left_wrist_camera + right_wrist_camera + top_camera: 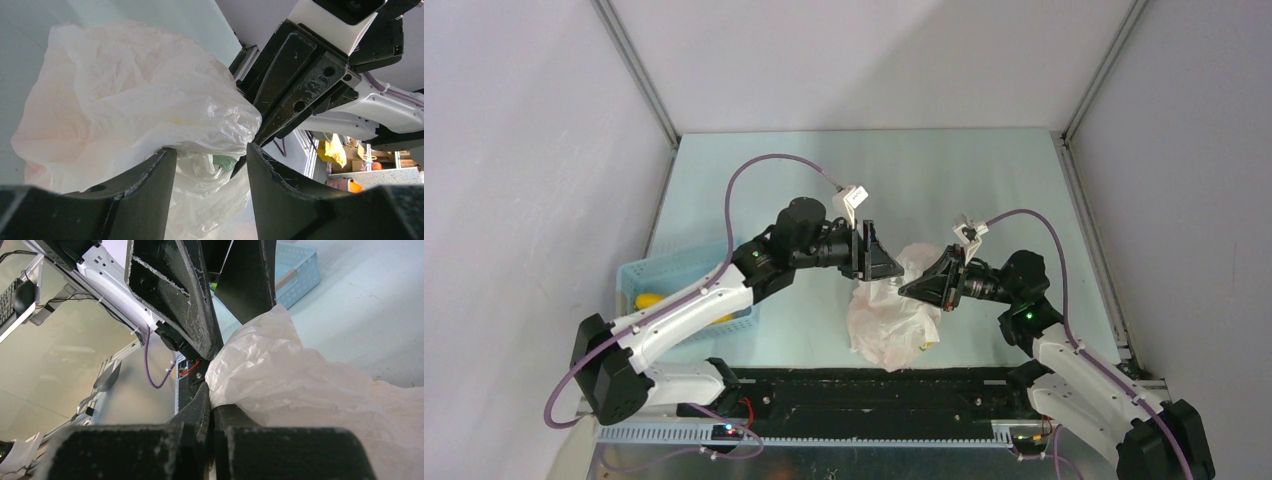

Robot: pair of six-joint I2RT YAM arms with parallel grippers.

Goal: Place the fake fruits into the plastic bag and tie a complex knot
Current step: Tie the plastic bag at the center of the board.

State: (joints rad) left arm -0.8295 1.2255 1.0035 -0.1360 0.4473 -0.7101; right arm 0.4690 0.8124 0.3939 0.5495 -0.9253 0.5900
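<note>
Two grippers: the left gripper (pixel 894 270) and the right gripper (pixel 906 290) meet tip to tip over the middle of the table (pixel 944 180), just above the bag.
Right gripper: clenched tight, with a fold of the plastic bag (pixel 889 325) pinched in it. Its own wrist view shows the film coming straight out from between the closed fingers (pixel 200 410).
Left gripper: jaws parted, with loose film bunched in the gap between them. The film brushes the inner face of one finger (pixel 150 185), but it looks slack and not squeezed.
How they stand: the left gripper points in from the left and the right gripper from the right. In the left wrist view the right gripper (pixel 257 140) has its tips against the crumpled top of the bag.
Plastic bag: translucent white and crinkled, sitting on the table between the two arms and nearer their bases than the far edge. Its upper part is drawn up toward the tips and the rest slumps below them.
Inside the bag: a faint peach tint shows through the film, with shapes too vague to name.
Basket (pixel 674 272): light blue and slatted, at the left side of the table under the left arm, well apart from the bag.
Yellow fruit (pixel 649 300): lying in the basket.
</note>
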